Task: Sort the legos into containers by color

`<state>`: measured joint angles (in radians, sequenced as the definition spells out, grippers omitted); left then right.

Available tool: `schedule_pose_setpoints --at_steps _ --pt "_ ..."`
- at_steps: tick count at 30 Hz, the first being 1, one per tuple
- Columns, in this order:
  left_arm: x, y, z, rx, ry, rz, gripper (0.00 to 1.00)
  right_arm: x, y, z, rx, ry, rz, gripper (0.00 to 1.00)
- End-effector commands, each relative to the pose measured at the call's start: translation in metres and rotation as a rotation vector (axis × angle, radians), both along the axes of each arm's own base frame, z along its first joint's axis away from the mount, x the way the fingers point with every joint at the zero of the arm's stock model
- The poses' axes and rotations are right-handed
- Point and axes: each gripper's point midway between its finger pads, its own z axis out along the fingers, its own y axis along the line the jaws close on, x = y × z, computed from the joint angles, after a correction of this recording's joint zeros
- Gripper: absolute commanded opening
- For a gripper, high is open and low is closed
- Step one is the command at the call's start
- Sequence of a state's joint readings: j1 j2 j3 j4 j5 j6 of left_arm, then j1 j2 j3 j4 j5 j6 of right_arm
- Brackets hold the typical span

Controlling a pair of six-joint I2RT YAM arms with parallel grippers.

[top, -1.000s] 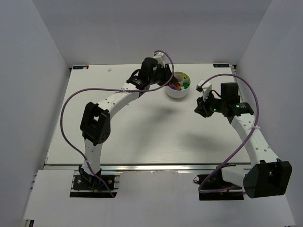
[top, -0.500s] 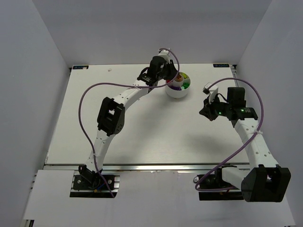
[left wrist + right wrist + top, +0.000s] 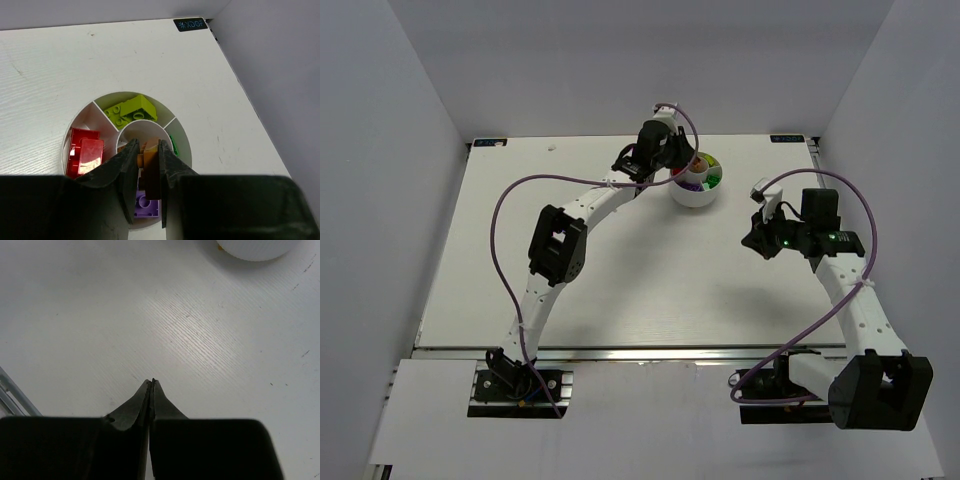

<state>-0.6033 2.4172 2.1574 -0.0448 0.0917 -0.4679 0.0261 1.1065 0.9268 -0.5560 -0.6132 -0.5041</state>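
left end effector (image 3: 146,149) clamping orange brick (image 3: 149,162) over centre of dish (image 3: 696,197), far side of table (image 3: 620,290) | right end effector (image 3: 151,384) hovering right of dish, fingers pinched together, holding nothing | red brick (image 3: 85,152), yellow-green brick (image 3: 131,109), purple brick (image 3: 146,206) lying in separate wedges

In the left wrist view the dish (image 3: 92,116) is hidden from 5 to 7 o'clock by the left gripper (image 3: 146,144). The orange brick (image 3: 149,159) pinched there and the purple brick (image 3: 146,206) are half covered by its fingers. Of the green brick (image 3: 174,145), at 3 o'clock, only a sliver is seen. In the right wrist view the dish (image 3: 255,247) is cut off by the top edge.
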Motion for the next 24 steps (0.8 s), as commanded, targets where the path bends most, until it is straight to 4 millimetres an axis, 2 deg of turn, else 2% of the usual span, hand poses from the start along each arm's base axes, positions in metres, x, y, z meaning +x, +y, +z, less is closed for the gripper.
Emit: schedule_pose_setpoints --at_steps 1,3,4,5,7,9,13,15,16,17,18,19,20,21,22,23,24 --pt "0.008 0.001 0.024 -0.030 -0.043 0.022 0.14 -0.002 0.002 0.005 0.020 -0.024 0.009 0.01" --pt "0.008 0.001 0.021 -0.027 -0.036 0.027 0.30 -0.003 0.002 0.007 0.020 -0.025 0.006 0.06" --pt "0.010 0.004 0.020 -0.020 -0.032 0.042 0.48 -0.002 0.002 0.008 0.018 -0.028 0.005 0.11" --pt "0.010 0.004 0.020 -0.018 -0.029 0.047 0.55 -0.003 0.001 0.008 0.018 -0.024 0.003 0.13" --pt "0.010 0.004 0.025 -0.023 -0.035 0.046 0.65 -0.004 0.001 0.009 0.017 -0.025 0.001 0.19" --pt "0.010 0.004 0.030 -0.031 -0.042 0.045 0.68 -0.004 0.000 0.011 0.017 -0.025 -0.005 0.21" --pt "0.011 0.003 0.044 -0.049 -0.060 0.044 0.69 -0.004 -0.002 0.015 0.015 -0.025 -0.011 0.26" --pt "0.008 0.004 0.062 -0.070 -0.084 0.045 0.67 -0.004 -0.003 0.019 0.015 -0.026 -0.023 0.37" --pt "0.007 0.007 0.066 -0.074 -0.088 0.046 0.64 -0.002 -0.005 0.019 0.011 -0.021 -0.040 0.46" --pt "0.001 0.012 0.090 -0.094 -0.115 0.045 0.60 0.000 -0.007 0.020 0.009 -0.019 -0.059 0.78" --pt "-0.004 0.016 0.099 -0.105 -0.120 0.042 0.43 0.002 -0.009 0.021 0.008 -0.016 -0.084 0.89" --pt "-0.007 0.024 0.110 -0.131 -0.122 0.046 0.29 0.010 -0.017 0.022 0.001 -0.013 -0.163 0.89" --pt "-0.021 0.035 0.123 -0.151 -0.132 0.039 0.19 0.017 -0.024 0.023 -0.004 -0.016 -0.230 0.89" --pt "-0.029 0.043 0.127 -0.156 -0.128 0.039 0.14 0.023 -0.032 0.022 -0.015 -0.012 -0.299 0.89" --pt "-0.037 0.051 0.134 -0.163 -0.142 0.039 0.16 0.031 -0.051 0.023 -0.066 -0.021 -0.411 0.89" --pt "-0.051 0.061 0.096 -0.115 -0.080 0.041 0.24 0.033 -0.057 0.023 -0.088 -0.022 -0.445 0.89" --pt "-0.071 0.075 0.132 -0.150 -0.142 0.039 0.33 0.036 -0.072 0.025 -0.106 -0.028 -0.492 0.89"
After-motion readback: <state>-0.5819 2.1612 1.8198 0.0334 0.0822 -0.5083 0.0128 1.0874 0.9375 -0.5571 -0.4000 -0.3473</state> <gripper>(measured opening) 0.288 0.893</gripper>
